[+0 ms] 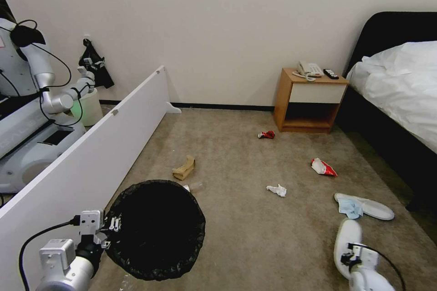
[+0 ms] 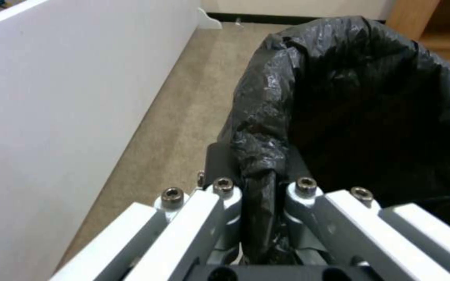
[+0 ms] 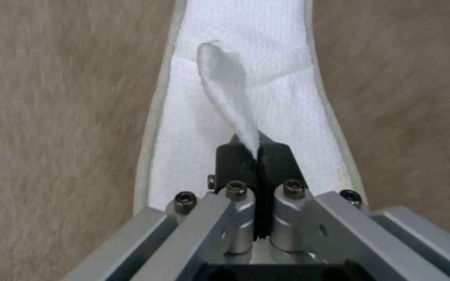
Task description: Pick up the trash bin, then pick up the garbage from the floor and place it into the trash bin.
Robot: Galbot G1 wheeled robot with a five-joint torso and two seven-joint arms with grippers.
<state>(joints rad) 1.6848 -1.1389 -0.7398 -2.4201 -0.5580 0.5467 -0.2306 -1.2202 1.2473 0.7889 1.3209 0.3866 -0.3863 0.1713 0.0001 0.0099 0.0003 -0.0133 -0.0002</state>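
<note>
While left jaws [image 2: 259, 187] pinch the trash bin [image 1: 157, 229], right jaws [image 3: 256, 156] clamp 1 slipper [image 3: 246, 97] beside the bed [image 1: 400, 95].

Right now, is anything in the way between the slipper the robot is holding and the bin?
Nothing visible is. The right gripper is shut on the slipper, pinching its strap. The left gripper holds the trash bin by its rim. Between them lies only bare floor.
</note>
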